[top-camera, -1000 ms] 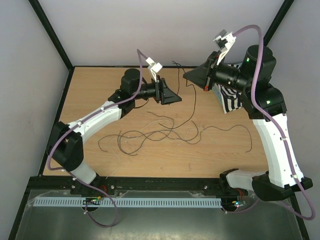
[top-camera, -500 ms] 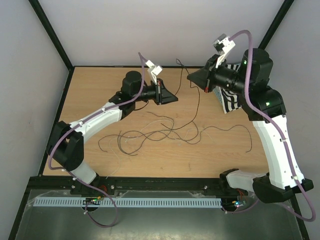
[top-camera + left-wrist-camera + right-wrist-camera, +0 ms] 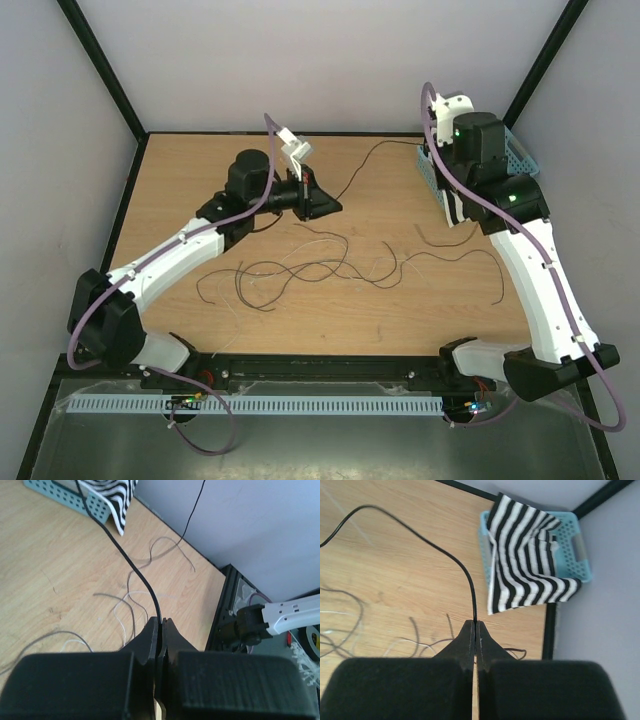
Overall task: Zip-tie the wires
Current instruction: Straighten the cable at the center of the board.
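Stretching across upper centre, one black strand (image 3: pixel 372 148) is pinched by left gripper (image 3: pixel 161 622) and right gripper (image 3: pixel 474 624); the wires (image 3: pixel 300 268) are left scattered, untied.

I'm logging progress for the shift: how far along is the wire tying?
Done: nothing is bundled or tied. In hand: the left gripper and right gripper each pinch a black strand, held above the table. Left: the loose wires lie scattered; gathering and tying remain.
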{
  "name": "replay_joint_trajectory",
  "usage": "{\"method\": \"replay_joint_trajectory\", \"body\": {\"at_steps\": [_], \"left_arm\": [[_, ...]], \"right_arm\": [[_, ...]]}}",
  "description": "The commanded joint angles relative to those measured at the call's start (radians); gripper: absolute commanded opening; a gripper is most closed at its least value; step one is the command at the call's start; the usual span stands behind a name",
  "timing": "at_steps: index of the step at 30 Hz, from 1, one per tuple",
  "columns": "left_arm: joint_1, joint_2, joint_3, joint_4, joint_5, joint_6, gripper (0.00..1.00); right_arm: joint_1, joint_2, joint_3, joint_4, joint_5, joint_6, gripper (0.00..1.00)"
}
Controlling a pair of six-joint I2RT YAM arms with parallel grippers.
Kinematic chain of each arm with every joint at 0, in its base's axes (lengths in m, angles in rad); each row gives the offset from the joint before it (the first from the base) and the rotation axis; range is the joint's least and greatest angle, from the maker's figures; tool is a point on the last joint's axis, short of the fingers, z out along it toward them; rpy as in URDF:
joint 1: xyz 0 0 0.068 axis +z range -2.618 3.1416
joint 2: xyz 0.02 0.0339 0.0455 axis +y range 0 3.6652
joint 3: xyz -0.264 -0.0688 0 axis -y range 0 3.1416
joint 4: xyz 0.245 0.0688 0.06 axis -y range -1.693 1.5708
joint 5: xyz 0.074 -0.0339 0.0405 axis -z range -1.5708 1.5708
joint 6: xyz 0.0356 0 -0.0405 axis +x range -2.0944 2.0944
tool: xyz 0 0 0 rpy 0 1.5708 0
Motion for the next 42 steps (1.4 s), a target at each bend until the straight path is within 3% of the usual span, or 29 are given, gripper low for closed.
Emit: {"method": "replay_joint_trajectory", "body": {"at_steps": [1, 10, 18, 24, 35, 42], "left_arm": [[-0.026, -0.016, -0.048, -0.058, -0.016, 0.045, 0.00], [-0.027, -0.064, -0.175, -0.136, -0.037, 0.018, 0.00], [-0.005, -0.213, -0.251, -0.407, -0.215, 0.028, 0.00], [0.058, -0.368, -0.311, -0.567, -0.310, 0.027, 0.00], [0.271, -0.567, -0.532, -0.609, -0.308, -0.065, 0.00], [0.326, -0.570, -0.587, -0.619, -0.305, -0.092, 0.00]], "right_arm": [[0.001, 0.000, -0.008, -0.035, 0.143, -0.052, 0.03], [0.018, 0.063, -0.293, -0.059, 0.021, 0.044, 0.01], [0.087, 0.091, -0.408, 0.041, -0.144, 0.094, 0.06], [0.121, 0.147, -0.442, 0.099, -0.234, 0.117, 0.15], [0.130, 0.216, -0.453, 0.250, -0.454, 0.179, 0.20], [0.131, 0.238, -0.460, 0.256, -0.408, 0.185, 0.56]]}}
